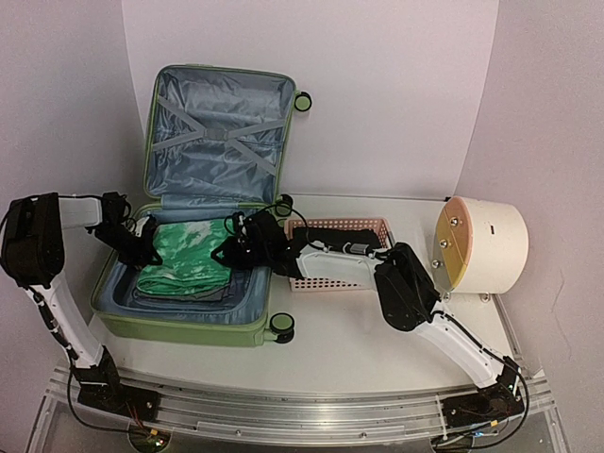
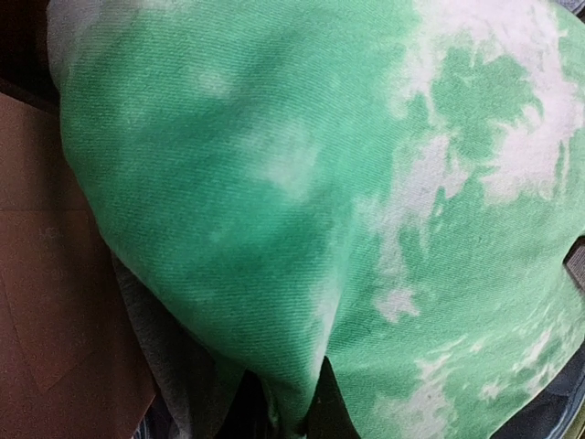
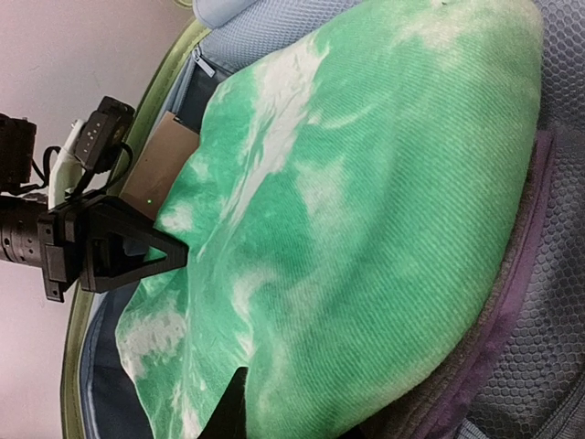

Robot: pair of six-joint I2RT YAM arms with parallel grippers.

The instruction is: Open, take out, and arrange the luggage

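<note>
The luggage (image 1: 219, 132) lies open on the table, its lid propped upright and showing grey-blue lining with crossed straps. A green-and-white tie-dye cloth (image 1: 187, 253) tops the pile in its base. My left gripper (image 1: 143, 247) is at the cloth's left edge. In the left wrist view the cloth (image 2: 302, 183) fills the frame, and that gripper (image 2: 288, 412) is shut on a fold of it. My right gripper (image 1: 229, 253) is at the cloth's right edge. There the cloth (image 3: 366, 210) bulges over the gripper (image 3: 297, 421), with one dark fingertip (image 3: 233, 407) showing and the other hidden.
Grey and purple clothes (image 3: 512, 302) lie under the cloth, and a brown flat box (image 2: 55, 274) sits beside them. A pink slotted basket (image 1: 363, 226) stands right of the suitcase, under my right arm. A cream drum (image 1: 481, 243) lies at the far right.
</note>
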